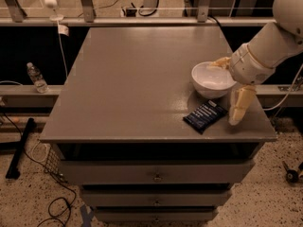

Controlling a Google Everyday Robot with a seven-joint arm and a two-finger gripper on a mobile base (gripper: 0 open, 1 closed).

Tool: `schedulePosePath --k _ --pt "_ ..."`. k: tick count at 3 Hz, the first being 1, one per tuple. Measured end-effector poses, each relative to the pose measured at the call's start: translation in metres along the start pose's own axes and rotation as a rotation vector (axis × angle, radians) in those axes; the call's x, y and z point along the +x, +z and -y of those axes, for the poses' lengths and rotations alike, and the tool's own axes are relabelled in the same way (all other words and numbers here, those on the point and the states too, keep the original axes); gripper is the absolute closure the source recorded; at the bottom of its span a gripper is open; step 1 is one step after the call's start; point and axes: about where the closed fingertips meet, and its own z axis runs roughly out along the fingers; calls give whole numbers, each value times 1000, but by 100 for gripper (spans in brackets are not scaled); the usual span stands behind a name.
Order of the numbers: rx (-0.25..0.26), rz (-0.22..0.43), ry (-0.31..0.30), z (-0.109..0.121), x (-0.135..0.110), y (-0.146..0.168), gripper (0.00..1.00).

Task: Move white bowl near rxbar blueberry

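The white bowl [212,79] stands upright on the grey table [132,79] near its right edge. The rxbar blueberry [205,116], a dark navy wrapper with white text, lies flat just in front of the bowl, close to the table's front edge. My gripper [225,92] is at the bowl's right side and open wide. One tan finger [220,63] lies by the bowl's far right rim. The other finger [239,106] hangs down to the right of the bar. The gripper holds nothing.
A plastic water bottle [36,78] stands on a low ledge to the left of the table. Drawers [156,176] are under the tabletop. A white lamp and cord [52,4] are at the back left. Metal railings run behind the table.
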Motion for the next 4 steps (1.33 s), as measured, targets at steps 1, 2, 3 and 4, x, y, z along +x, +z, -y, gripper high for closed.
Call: schedulePosePath --k 1,2,3,4 --pt "33 -39 10 1 16 -17 0" --pt "96 -89 36 3 41 -52 0" --pt "164 -128 62 6 65 -88 0" --pt "206 -157 114 6 96 -111 0"
